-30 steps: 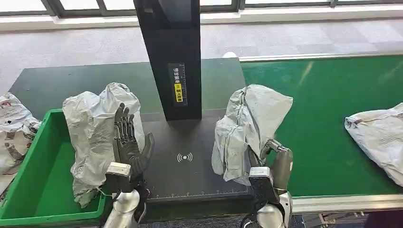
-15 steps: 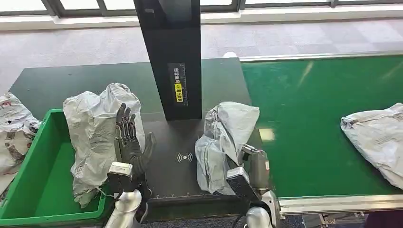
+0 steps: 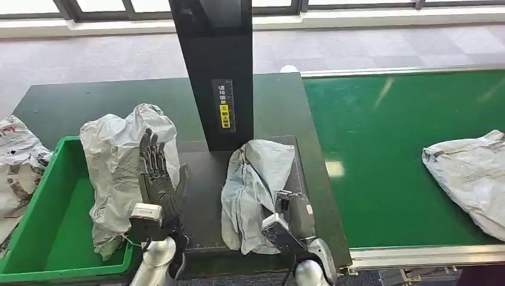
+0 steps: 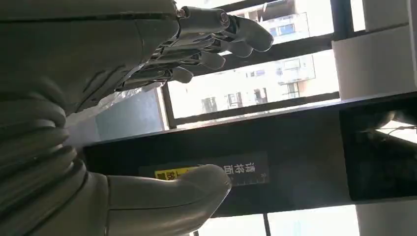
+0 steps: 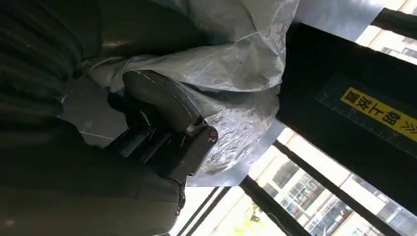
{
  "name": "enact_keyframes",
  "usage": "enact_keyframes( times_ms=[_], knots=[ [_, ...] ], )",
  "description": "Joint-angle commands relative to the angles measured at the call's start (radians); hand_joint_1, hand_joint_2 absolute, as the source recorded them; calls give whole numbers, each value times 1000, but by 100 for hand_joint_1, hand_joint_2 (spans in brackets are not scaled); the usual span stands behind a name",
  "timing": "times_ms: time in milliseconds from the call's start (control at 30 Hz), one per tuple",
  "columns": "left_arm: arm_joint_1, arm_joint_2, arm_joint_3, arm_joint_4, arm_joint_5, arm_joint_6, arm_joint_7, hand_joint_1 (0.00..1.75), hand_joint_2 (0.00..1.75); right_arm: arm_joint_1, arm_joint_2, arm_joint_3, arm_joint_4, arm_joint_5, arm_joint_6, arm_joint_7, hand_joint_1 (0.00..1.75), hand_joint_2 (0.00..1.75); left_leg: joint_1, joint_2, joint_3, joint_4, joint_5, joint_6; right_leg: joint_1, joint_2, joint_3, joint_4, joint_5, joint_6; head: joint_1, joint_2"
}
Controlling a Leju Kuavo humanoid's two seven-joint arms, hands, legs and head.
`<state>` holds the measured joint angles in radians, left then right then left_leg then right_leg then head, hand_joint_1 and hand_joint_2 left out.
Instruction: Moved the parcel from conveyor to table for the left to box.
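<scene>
From the head view I see a dark surface (image 3: 89,101) in front of me, with a tall black post (image 3: 217,65) standing upright at its middle and a yellow label (image 3: 224,116) on the post's face. My right robot hand (image 3: 292,217) grasps a crumpled grey parcel (image 3: 253,190); the parcel sits on the dark scanning plate (image 3: 202,179) at the foot of the post, just right of the plate's middle, and leans slightly toward the post. In the right wrist view the thumb (image 5: 167,105) presses into the grey plastic of the parcel (image 5: 231,59), which wraps over the fingers. My left robot hand (image 3: 159,179) stands upright on the left of the plate, released, fingers straight and apart, palm turned toward a second grey parcel (image 3: 122,161); I cannot tell whether it touches that bag. In the left wrist view the left robot hand (image 4: 147,98) holds nothing between thumb and fingers. The second parcel stands tall at the right edge of a green bin (image 3: 41,238), over its wall. To the right runs a green conveyor (image 3: 393,155), with a third grey parcel (image 3: 470,176) lying near its right end. More printed bags (image 3: 18,161) lie left of the bin.
</scene>
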<state>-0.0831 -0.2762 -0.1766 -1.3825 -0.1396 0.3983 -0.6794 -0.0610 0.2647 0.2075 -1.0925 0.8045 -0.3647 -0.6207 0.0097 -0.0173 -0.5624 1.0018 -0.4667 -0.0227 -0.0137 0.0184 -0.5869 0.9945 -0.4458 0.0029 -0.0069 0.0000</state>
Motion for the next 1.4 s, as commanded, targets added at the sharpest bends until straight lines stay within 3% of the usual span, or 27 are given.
enact_keyframes(
  times_ms=[33, 300, 333, 400, 433, 767, 933, 1400],
  knots=[
    [-17, 1, 7, 19, 6, 7, -19, 0, 175, -70, -15, 56, 110, -4, 3, 3, 175, 175, 0, 2, 1, 0, 0, 1, 0, 1, 0, -1, 1, 0, 0, 0],
    [39, 2, 19, -42, -8, 37, -19, 0, 175, -123, -5, 95, 184, -6, 44, -3, 175, 175, 0, 4, 1, -1, 0, 1, 1, 1, 1, -2, 1, 0, 0, 0],
    [46, -3, 26, -50, -14, 31, -19, 0, 175, -147, 0, 99, 210, -2, 44, 8, 0, 175, 0, 5, 1, -1, 0, 1, 1, 3, 0, -1, 1, 0, 0, 0],
    [53, -21, 53, -61, -38, 15, -19, 0, 175, -182, 15, 100, 234, -4, 46, 22, 0, 175, 0, 9, 1, -1, -1, 1, 1, 5, -1, -1, 2, -1, 0, 0],
    [54, -25, 58, -64, -41, 14, -19, 0, 175, -184, 17, 96, 228, -9, 46, 23, 0, 0, 0, 8, 1, -1, 0, 1, 1, 4, -1, -1, 2, -1, 0, 0],
    [71, -43, 51, -83, -105, 22, -18, 0, 175, -100, 32, -51, -14, -174, -35, -41, 0, 0, -1, 0, -1, 0, 0, 1, 0, -2, 0, 0, 0, 0, 0, 0],
    [73, -51, 48, -78, -134, 51, -16, 0, 175, -45, 48, -174, -135, -355, -70, -77, 0, 0, 0, -1, 0, 0, 1, 1, 0, -3, 0, -1, 0, 0, 0, 0],
    [86, -56, 35, -104, -164, 80, -11, 0, 175, -13, 53, -224, -189, -397, -43, -75, 0, 0, 0, -2, 0, -1, 0, 1, 0, -4, 1, -1, -1, 0, 0, 0]
  ],
)
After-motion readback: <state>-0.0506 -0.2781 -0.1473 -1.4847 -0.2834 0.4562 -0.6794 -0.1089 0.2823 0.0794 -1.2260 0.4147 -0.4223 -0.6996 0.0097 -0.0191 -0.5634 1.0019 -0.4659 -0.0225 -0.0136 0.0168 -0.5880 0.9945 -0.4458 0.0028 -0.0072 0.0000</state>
